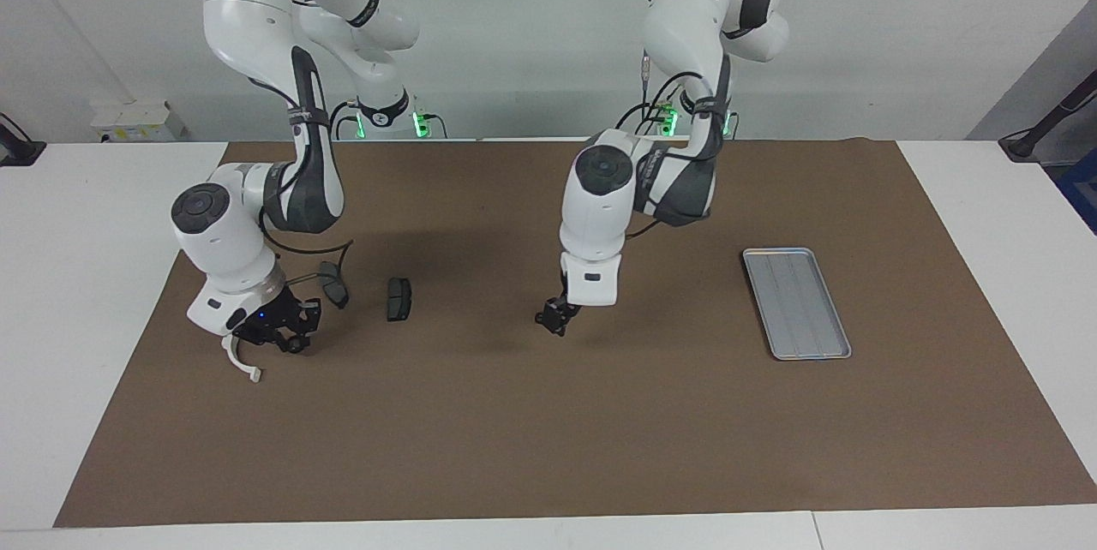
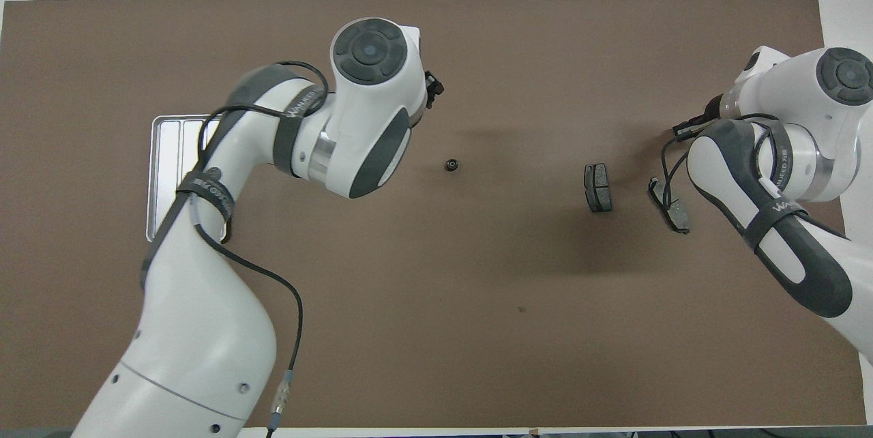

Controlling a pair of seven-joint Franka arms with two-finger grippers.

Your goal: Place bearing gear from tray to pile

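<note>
The bearing gear (image 2: 451, 165), a small dark ring, lies alone on the brown mat, roughly midway between the tray (image 1: 797, 303) and the pile. My left gripper (image 1: 555, 317) hangs open well above the mat near it, holding nothing. In the facing view the gear is hidden by that gripper. The pile is at the right arm's end: a white bracket (image 1: 241, 361) and two dark brake pads (image 1: 398, 299) (image 1: 334, 283). My right gripper (image 1: 278, 334) hovers low over the bracket. In the overhead view the left forearm covers part of the tray (image 2: 164, 151).
The brown mat (image 1: 548, 447) covers most of the white table. The tray's ridged bed holds nothing. A cable loops from the right wrist over the pad (image 2: 672, 211) nearest it.
</note>
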